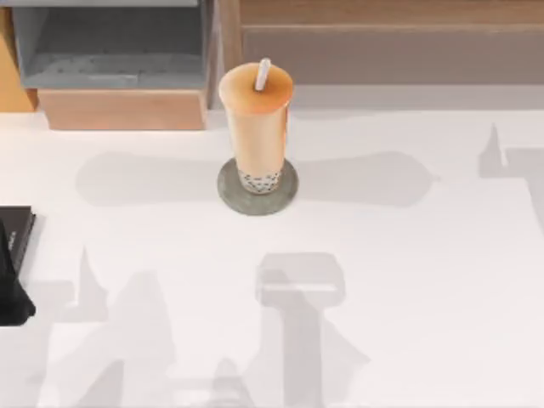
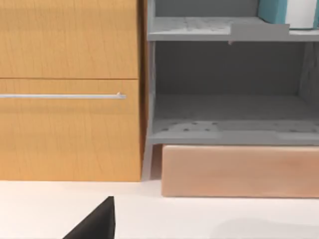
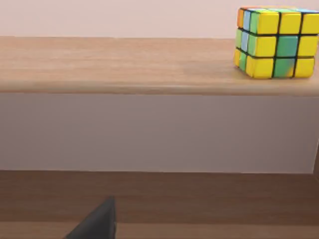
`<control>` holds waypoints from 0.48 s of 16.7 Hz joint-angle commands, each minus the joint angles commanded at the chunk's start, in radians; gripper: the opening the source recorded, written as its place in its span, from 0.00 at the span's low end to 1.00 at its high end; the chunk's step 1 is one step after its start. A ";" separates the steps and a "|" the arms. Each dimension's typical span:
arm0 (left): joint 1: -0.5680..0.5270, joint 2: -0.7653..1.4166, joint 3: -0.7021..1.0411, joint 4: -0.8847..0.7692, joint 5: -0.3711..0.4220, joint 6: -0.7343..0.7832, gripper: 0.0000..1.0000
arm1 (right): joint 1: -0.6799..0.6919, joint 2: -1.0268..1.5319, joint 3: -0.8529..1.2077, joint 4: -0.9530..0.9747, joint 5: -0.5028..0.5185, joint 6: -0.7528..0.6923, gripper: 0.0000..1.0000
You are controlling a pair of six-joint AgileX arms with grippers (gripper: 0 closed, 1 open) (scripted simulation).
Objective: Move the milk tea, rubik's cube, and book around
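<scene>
The milk tea (image 1: 256, 119) stands upright on a round grey coaster (image 1: 285, 197) at the table's back middle, its white straw poking through the orange lid. The book (image 2: 273, 11), teal with white page edges, stands on the upper grey shelf in the left wrist view. On a wooden ledge in the right wrist view sits the rubik's cube (image 3: 276, 42). A dark part of my left gripper (image 2: 97, 224) shows low in its wrist view, well short of the shelf. A dark part of my right gripper (image 3: 97, 221) likewise sits below and away from the cube. Neither touches anything.
A grey open shelf unit (image 1: 110, 51) on a wooden block (image 1: 123, 109) stands at the back left, beside a wooden drawer front (image 2: 70, 89). A long wooden ledge (image 1: 391, 42) runs along the back right. A black shape (image 1: 15, 263) sits at the table's left edge.
</scene>
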 joint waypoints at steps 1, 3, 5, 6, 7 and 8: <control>0.000 0.000 0.000 0.000 0.000 0.000 1.00 | 0.011 -0.089 -0.084 -0.004 0.010 -0.001 1.00; 0.000 0.000 0.000 0.000 0.000 0.000 1.00 | 0.034 -0.264 -0.253 -0.013 0.031 -0.002 1.00; 0.000 0.000 0.000 0.000 0.000 0.000 1.00 | 0.055 -0.434 -0.412 -0.021 0.051 -0.004 1.00; 0.000 0.000 0.000 0.000 0.000 0.000 1.00 | 0.065 -0.522 -0.494 -0.025 0.061 -0.005 1.00; 0.000 0.000 0.000 0.000 0.000 0.000 1.00 | 0.074 -0.605 -0.574 -0.029 0.070 -0.006 1.00; 0.000 0.000 0.000 0.000 0.000 0.000 1.00 | 0.082 -0.678 -0.647 -0.033 0.079 -0.006 1.00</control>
